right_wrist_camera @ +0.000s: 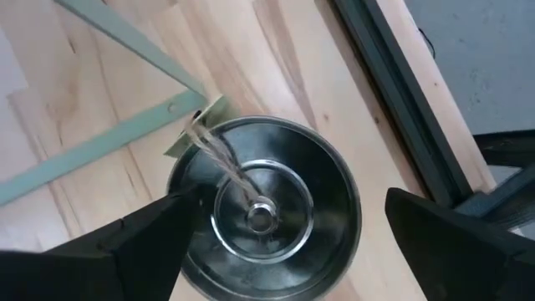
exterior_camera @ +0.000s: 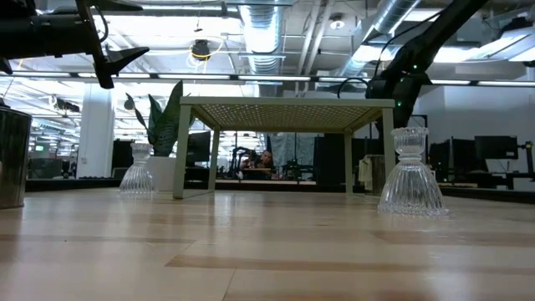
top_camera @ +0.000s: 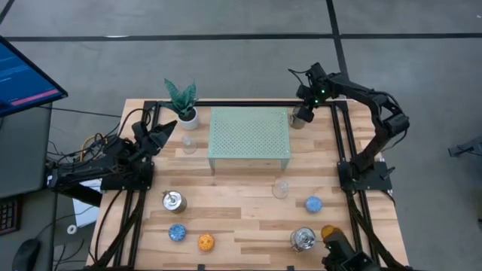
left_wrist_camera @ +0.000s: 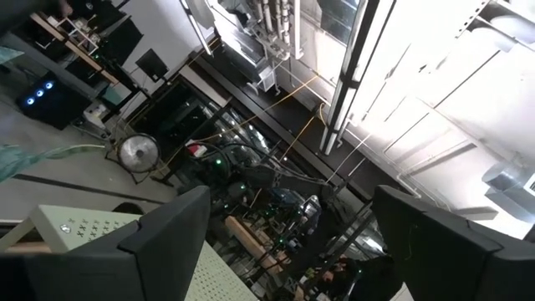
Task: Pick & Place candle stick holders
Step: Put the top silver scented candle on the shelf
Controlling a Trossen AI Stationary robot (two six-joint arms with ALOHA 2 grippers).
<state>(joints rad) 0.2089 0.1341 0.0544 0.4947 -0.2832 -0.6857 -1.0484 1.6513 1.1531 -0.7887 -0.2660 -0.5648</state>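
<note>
The wooden desk [top_camera: 248,226] carries a pale green perforated stand [top_camera: 250,137]. Right end effector [top_camera: 303,113], fingers spread, hovers directly above 1 silver candle stick holder [right_wrist_camera: 263,209] beside the stand's corner. Left end effector [top_camera: 167,132], also spread, empty, points upward near the plant [top_camera: 181,98].

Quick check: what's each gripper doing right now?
Left gripper: open, empty, raised near the plant.
Right gripper: open, fingers either side of a silver candle stick holder, not closed on it.

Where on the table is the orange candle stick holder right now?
In the high view, the orange candle stick holder sits near the table's front edge on the left side, just right of a blue holder.
</note>
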